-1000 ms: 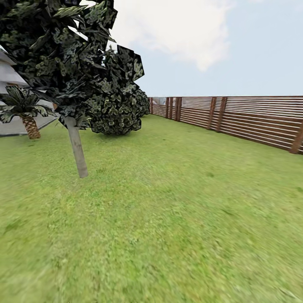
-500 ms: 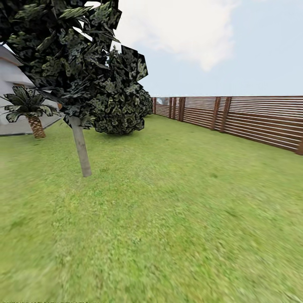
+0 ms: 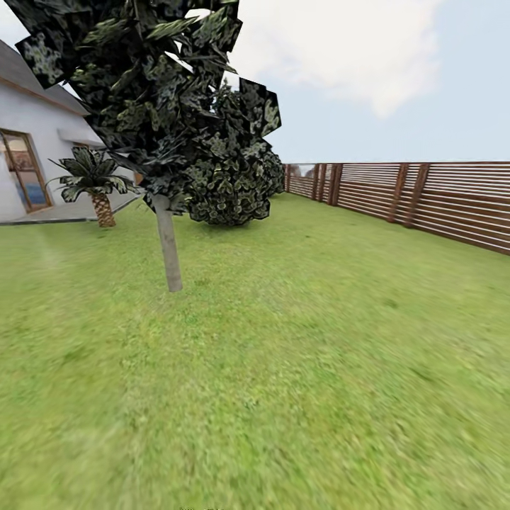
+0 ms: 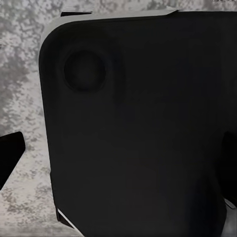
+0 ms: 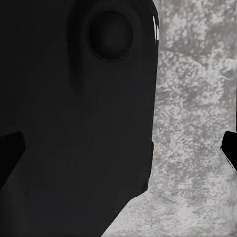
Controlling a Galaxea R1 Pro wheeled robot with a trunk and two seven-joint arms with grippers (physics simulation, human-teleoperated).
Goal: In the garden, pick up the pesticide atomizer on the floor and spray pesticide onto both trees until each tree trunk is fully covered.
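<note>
Head view: green grass lawn (image 3: 297, 368) fills the foreground, bounded at the right by a brown fence (image 3: 425, 202) of horizontal wooden slats. 1 tree (image 3: 152, 85) with a dark blocky canopy stands left of centre; its tree trunk (image 3: 168, 248) is a pale grey, bare column tilted slightly. Behind it sits a rounded dark bush (image 3: 234, 188). At far left, a short palm (image 3: 95, 184) stands beside a white house (image 3: 32, 166) with a glazed door. Pale sky with white cloud lies above.

Left wrist view: a large black rounded body (image 4: 138, 128) with a circular recess lies against mottled grey ground; dark fingertips show at both frame edges. Jaw state cannot be told.

Right wrist view: a similar black body (image 5: 74, 118) with a circular recess covers mottled grey ground; dark fingertips (image 5: 229, 148) show at both edges. Jaw state cannot be told.
</note>
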